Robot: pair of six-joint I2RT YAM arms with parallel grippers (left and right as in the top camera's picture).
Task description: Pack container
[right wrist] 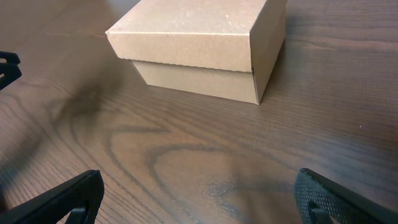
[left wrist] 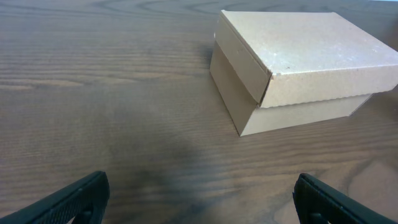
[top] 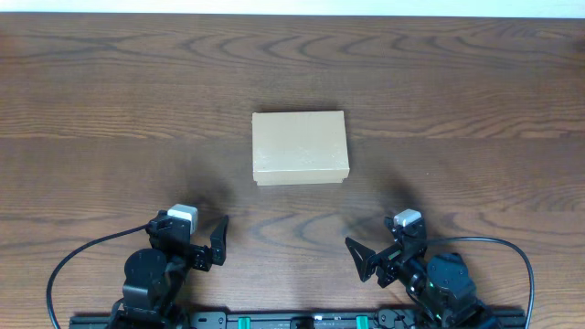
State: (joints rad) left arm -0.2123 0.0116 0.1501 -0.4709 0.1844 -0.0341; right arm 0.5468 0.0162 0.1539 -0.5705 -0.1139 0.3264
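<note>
The container (top: 300, 148) is a tan cardboard box with its lid shut, standing at the middle of the wooden table. It shows in the left wrist view (left wrist: 298, 56) at the upper right and in the right wrist view (right wrist: 199, 37) at the top. My left gripper (top: 192, 236) is open and empty near the front edge, left of and in front of the box; its fingers show low in its wrist view (left wrist: 199, 199). My right gripper (top: 391, 249) is open and empty, right of and in front of the box (right wrist: 199, 199).
The dark wood table (top: 457, 110) stretches around the box. Black cables (top: 64, 270) loop from both arm bases along the front edge. No other objects are in view.
</note>
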